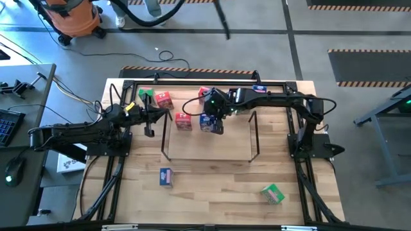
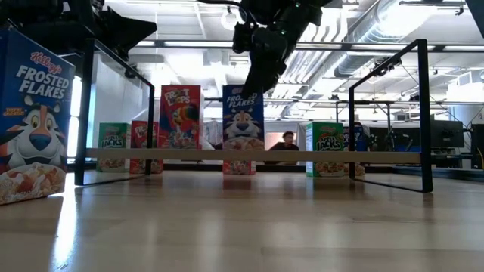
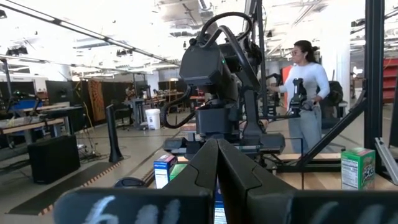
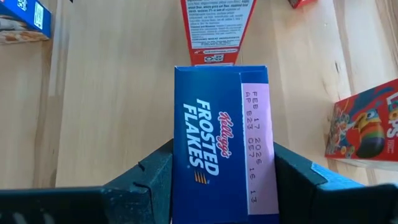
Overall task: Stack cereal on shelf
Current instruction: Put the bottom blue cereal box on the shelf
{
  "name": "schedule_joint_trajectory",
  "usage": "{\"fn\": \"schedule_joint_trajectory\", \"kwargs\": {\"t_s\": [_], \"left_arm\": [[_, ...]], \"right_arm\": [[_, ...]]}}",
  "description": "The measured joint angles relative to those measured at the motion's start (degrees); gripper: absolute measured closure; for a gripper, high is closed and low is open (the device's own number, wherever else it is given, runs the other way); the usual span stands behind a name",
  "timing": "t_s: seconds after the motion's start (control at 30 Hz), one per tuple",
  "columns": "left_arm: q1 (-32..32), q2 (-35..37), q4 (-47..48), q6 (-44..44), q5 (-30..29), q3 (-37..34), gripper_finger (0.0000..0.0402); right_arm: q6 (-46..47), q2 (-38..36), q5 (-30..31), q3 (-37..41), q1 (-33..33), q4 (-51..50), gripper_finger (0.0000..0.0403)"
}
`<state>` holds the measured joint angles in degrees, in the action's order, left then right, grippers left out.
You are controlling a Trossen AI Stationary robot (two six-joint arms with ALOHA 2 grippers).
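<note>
Gripping a blue cereal box (image 4: pixel 221 143) by its two narrow sides, the right gripper (image 1: pixel 212 119) hangs over the far half of the table (image 1: pixel 212 186), just beside a red box (image 4: pixel 216 28) standing inside the wire shelf (image 1: pixel 209 157). Fingers (image 4: pixel 298 180) press flat against the cardboard so the box stays upright and square for setting down, probably beside the red one.

Nearest the front edge, one blue box (image 1: pixel 166 177) lies left of centre and one green box (image 1: pixel 273 193) lies toward the front right corner; both sit outside the shelf, seemingly awaiting pickup. Farther back, that red box (image 1: pixel 183 120) stands at the shelf's left end. Beyond it, toward the far left corner, a green box (image 1: pixel 146 96) and another red box (image 1: pixel 163 99) stand side by side. Past the right arm, near the far edge, one more red box (image 1: pixel 204 92) and one more blue box (image 1: pixel 259 88) show.

Count from above: three blue, three red, two green, eight in all.

At the left edge, the left gripper (image 1: pixel 149 117) waits with fingers closed and empty.
</note>
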<state>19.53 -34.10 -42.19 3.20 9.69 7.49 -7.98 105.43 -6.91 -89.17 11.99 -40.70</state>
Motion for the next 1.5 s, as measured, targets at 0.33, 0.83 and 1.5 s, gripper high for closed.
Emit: {"fn": "schedule_joint_trajectory", "kwargs": {"t_s": [0.33,0.83,1.5], "left_arm": [[0.0,0.0,0.0,0.0,0.0,0.0,0.0401],[0.0,0.0,0.0,0.0,0.0,0.0,0.0401],[0.0,0.0,-0.1,0.0,0.0,0.0,0.0401]], "right_arm": [[-1.1,0.0,1.3,0.0,0.0,0.1,0.0211],[0.0,0.0,1.4,0.0,0.0,-0.2,0.0177],[0.5,-2.2,3.2,0.0,-2.1,0.5,0.0177]]}}
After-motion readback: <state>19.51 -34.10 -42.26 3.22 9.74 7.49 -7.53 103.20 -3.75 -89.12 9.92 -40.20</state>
